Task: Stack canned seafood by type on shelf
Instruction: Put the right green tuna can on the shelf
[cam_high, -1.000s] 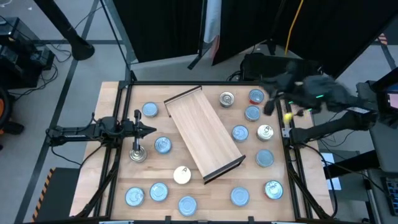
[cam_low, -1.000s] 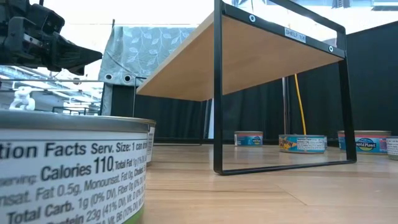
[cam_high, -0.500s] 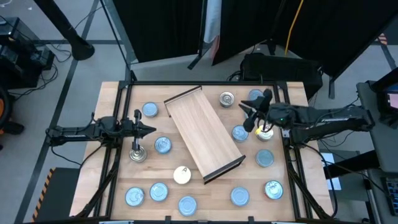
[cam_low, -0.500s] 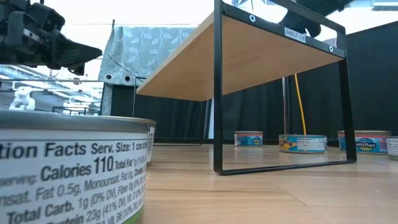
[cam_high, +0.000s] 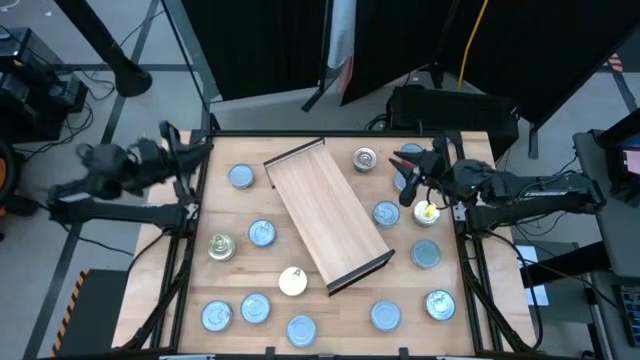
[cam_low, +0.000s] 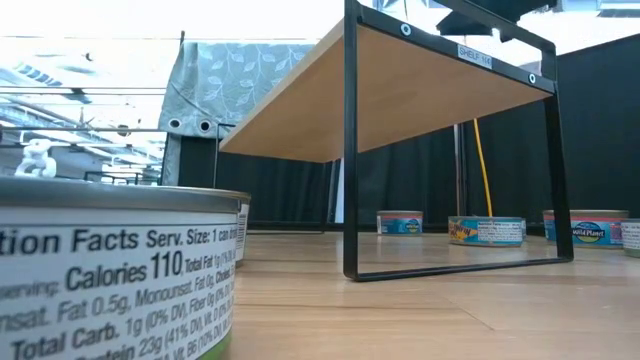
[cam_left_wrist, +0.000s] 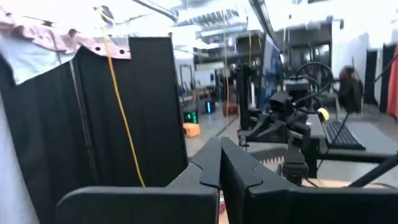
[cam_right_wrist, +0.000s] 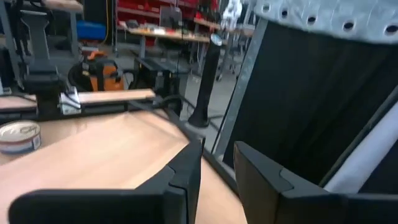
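Observation:
The shelf, a light-wood board on a thin black frame, stands slantwise on its legs mid-table. Around it, several blue-topped cans of seafood rest flat on the wood, along with silver ones and cream ones. My right gripper hovers open, about level, over the cans right of the shelf, and also shows in the right wrist view. My left gripper is shut and raised above the table's far left edge, pointing slightly upward.
Black frame rails run along both table sides. A black curtain and tripod legs stand behind the far edge. One can sits right in front of the low camera. More cans line the near edge.
My left gripper held still low over the table's left side, then rose quickly and drew back toward the far left edge, tipping upward. My right gripper came down from high at the far right to hover over the cans right of the shelf.

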